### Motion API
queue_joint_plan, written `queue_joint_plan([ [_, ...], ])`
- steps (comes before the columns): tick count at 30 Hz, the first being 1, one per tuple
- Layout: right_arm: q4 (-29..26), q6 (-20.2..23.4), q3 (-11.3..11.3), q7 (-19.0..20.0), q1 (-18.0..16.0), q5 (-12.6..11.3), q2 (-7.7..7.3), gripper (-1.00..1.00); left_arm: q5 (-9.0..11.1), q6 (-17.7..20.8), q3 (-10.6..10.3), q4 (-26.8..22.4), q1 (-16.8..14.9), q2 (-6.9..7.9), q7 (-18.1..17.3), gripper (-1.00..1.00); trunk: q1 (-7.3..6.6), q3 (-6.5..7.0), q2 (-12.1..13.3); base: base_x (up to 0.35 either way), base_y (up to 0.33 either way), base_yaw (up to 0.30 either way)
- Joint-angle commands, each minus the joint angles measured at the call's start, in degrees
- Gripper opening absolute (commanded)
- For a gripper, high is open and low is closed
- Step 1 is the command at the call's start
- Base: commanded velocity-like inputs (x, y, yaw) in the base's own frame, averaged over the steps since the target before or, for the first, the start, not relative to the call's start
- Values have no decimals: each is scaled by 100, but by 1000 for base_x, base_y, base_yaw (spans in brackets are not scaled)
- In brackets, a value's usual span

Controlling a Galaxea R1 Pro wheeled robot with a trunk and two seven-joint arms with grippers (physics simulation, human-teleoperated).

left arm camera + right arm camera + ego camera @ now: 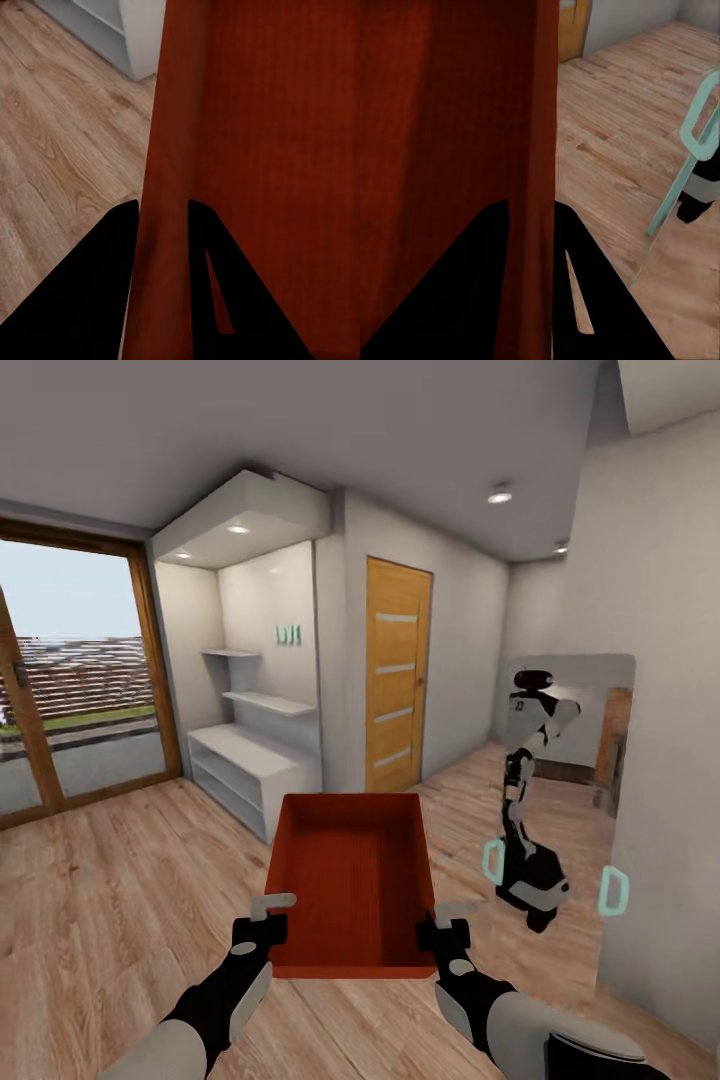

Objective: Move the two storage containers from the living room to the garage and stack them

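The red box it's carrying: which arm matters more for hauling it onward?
Neither: left gripper clamps the storage container by its left wall, right gripper its right wall, so both must carry together.

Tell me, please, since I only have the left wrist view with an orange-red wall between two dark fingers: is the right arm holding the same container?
Observer: Yes. The right gripper is clamped on the opposite side wall of the same storage container, with one finger on each face of that wall.
Operator: Thank you. Is the container on the floor?
Observer: No, the head view shows it held level above the light wood floor between the left gripper and the right one.
Operator: What lies ahead of us?
Observer: A closed wooden door stands beyond the container, with white shelves to its left.
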Motion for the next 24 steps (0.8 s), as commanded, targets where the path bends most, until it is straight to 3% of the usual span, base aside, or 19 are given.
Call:
queue_joint_plan([
  [1, -6, -98, -53, -27, -6, 19, -5, -100, 75, 27, 37, 5, -6, 27, 98, -100, 5, -10, -8, 321, 0, 263],
  [24, -6, -103, -61, -22, -6, 17, -5, -100, 70, 27, 37, 5, -6, 27, 99, -100, 5, -10, -8, 321, 0, 264],
])
